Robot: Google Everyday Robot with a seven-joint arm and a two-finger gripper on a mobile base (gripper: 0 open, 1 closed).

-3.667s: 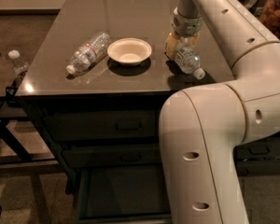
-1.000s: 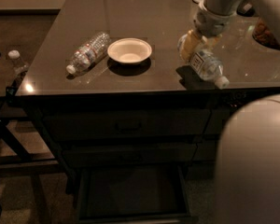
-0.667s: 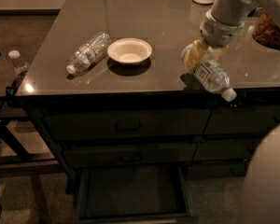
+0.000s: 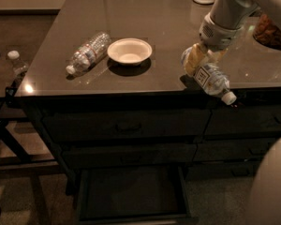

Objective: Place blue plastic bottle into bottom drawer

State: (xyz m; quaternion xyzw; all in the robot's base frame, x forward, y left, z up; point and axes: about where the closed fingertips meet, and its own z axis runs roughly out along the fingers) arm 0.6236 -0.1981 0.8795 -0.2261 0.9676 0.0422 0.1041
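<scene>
The pincer [image 4: 202,63] is pinching the blue plastic bottle [image 4: 214,82] above the front edge of the table [image 4: 154,13]. I see the bottle tilted, with its white cap pointing down and to the right, past the edge. The bottom drawer [image 4: 131,191] is open below (dark inside), lower and more to the left than the bottle; a white bowl [image 4: 129,51] and a clear bottle [image 4: 88,53] rest on the table.
</scene>
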